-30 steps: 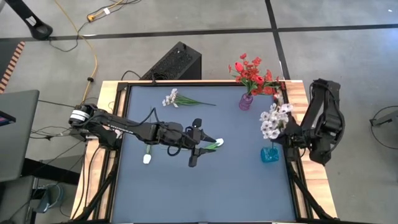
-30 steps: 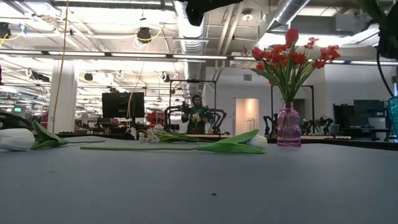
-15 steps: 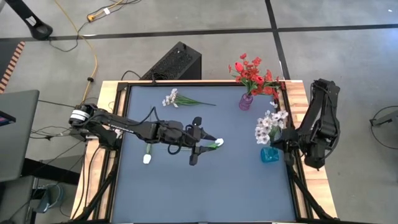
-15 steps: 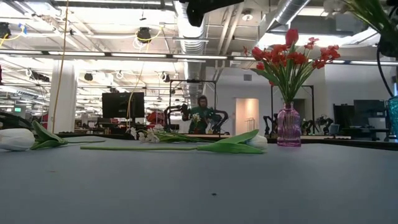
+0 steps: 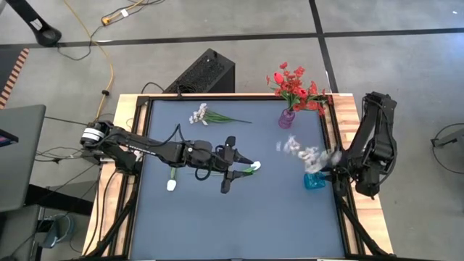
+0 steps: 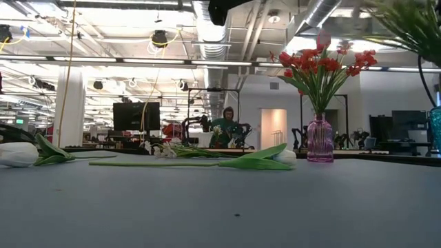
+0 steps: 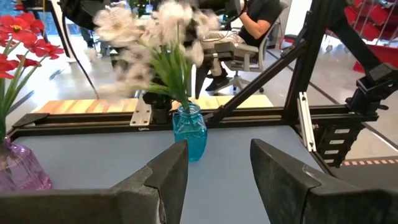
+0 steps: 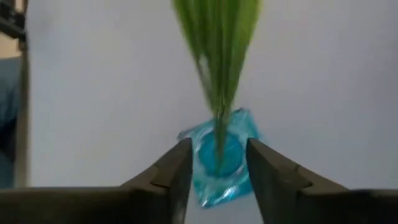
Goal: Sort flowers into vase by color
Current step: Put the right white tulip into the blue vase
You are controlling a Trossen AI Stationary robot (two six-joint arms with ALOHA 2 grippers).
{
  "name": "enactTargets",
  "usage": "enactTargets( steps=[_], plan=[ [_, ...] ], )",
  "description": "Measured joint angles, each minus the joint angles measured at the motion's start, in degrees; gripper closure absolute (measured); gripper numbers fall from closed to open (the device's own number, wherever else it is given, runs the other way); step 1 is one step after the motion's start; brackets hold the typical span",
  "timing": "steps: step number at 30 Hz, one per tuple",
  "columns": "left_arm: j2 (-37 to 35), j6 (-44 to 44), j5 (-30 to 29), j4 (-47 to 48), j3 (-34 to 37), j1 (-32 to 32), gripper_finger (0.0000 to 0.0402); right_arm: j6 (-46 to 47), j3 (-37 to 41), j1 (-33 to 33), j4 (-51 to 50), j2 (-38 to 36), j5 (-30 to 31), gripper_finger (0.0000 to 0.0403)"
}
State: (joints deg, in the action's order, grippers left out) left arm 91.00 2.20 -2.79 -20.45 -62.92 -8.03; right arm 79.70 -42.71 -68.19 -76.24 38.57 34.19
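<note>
My right gripper (image 8: 217, 148) stands open above the blue vase (image 8: 221, 163) at the table's right edge. The green stems (image 8: 217, 62) of a bunch of white flowers (image 5: 301, 152) run between its fingers into the vase, touching neither finger. Red flowers (image 5: 293, 87) stand in the purple vase (image 5: 287, 119) at the far right. My left gripper (image 5: 239, 165) hovers open at mid-table over a white tulip (image 5: 252, 168) that lies flat. Another white tulip (image 5: 172, 183) lies to its left. A white spray (image 5: 201, 114) lies near the far edge.
The table's raised frame (image 5: 335, 138) runs close behind the blue vase. A black box (image 5: 205, 72) sits on the floor beyond the far edge. A person sits at a desk in the room behind the table (image 6: 226, 124). The near half of the grey mat (image 5: 239, 225) is bare.
My right gripper has opened and let go of the white flowers. Their stems have settled into the blue vase, and the heads have swung down and toward the table's left, still in motion. The right arm has sunk slightly toward the vase.
</note>
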Motion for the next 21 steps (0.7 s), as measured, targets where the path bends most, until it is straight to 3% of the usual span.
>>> enactTargets(
  steps=[7, 15, 21],
  plan=[
    [0.00, -0.01, 0.12, 1.41, 0.00, 0.00, 0.0239, 3.53, -6.86, 0.12, 0.02, 0.00, -7.90, 0.0166],
    [0.00, -0.39, 4.79, 15.75, -0.02, 0.88, 0.0239, 7.23, -13.89, 0.12, 5.74, -0.02, -9.30, 0.0169],
    [0.00, 0.55, 5.01, 27.76, 0.26, 0.81, 0.0239, -0.41, -14.35, 0.12, 19.96, 1.11, -8.77, 0.0177]
  ],
)
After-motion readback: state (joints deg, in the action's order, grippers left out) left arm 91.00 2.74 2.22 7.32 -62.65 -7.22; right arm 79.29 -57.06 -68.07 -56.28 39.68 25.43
